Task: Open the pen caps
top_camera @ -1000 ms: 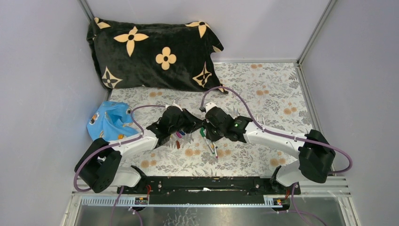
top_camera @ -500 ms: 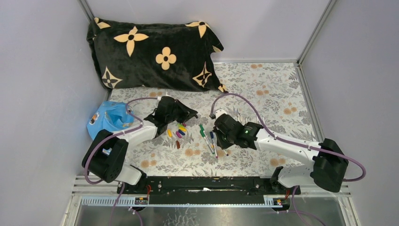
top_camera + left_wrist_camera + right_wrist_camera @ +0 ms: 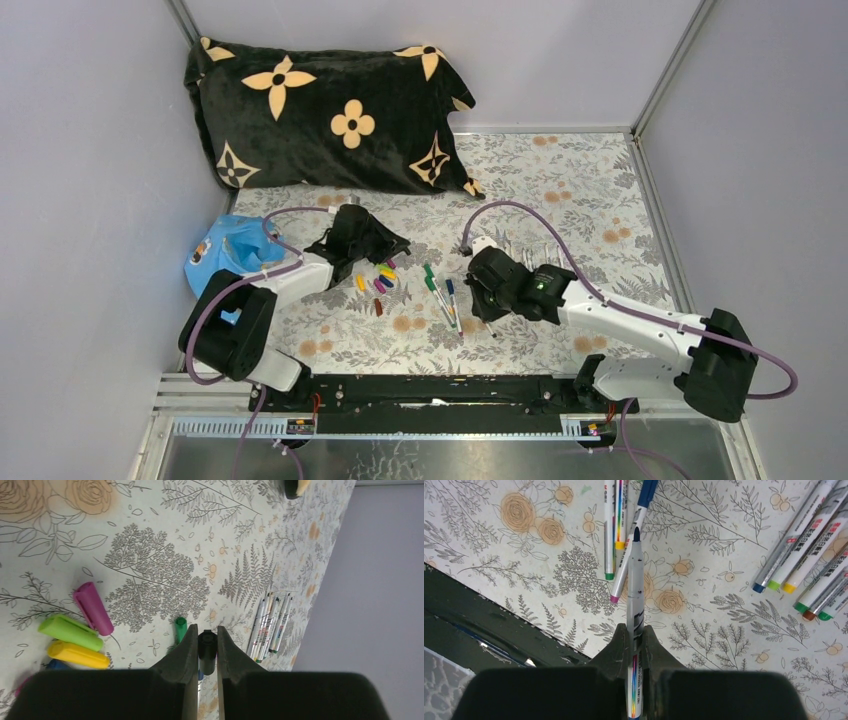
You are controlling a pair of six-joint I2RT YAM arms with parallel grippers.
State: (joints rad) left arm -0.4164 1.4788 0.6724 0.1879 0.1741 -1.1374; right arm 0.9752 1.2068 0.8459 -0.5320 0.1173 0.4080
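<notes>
On the bench (image 3: 580, 190), the pillow (image 3: 320, 110) lies at the far left corner, a cloth (image 3: 225, 255) nearer at the left edge. Loose caps (image 3: 380, 278) cluster mid-bench; pens (image 3: 445, 300) lie just right of them, more pens (image 3: 270, 625) farther right.

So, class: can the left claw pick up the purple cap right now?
Probably not yet: the left claw is shut on a dark cap, so it must release that first. The purple cap lies uncovered nearby.

Even, bright light; sharp frames.
</notes>
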